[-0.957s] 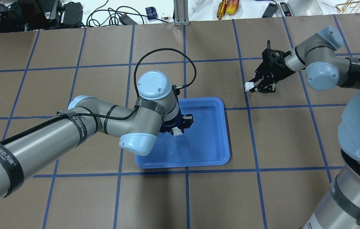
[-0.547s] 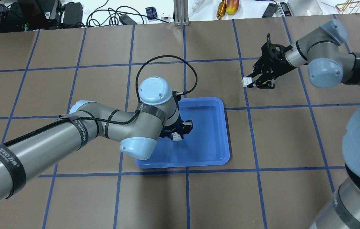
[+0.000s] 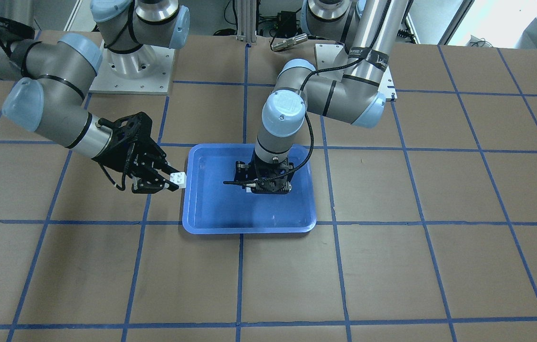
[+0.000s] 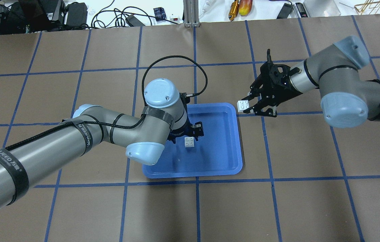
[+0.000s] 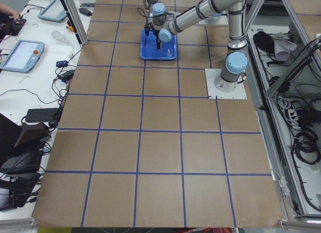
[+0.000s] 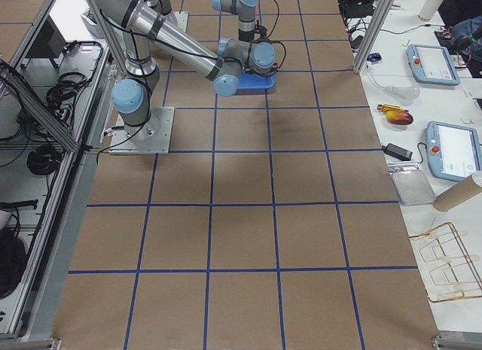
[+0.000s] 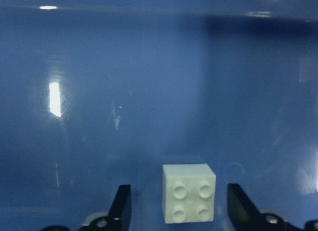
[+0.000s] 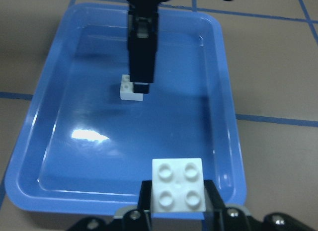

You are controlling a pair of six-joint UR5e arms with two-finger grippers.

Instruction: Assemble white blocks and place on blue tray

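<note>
Overhead, front, two distant sides, two close wrists; common blue tray

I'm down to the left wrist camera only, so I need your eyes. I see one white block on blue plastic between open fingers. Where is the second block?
Observer: The right gripper is shut on the second block, just outside the rim of the tray on the robot's right side.
Operator: Which way do its studs face?
Observer: Up. All four show in the overhead view.
Operator: And where on the tray is the block I'm looking at?
Observer: That first block lies near the middle of the tray floor, close by the left gripper.
</note>
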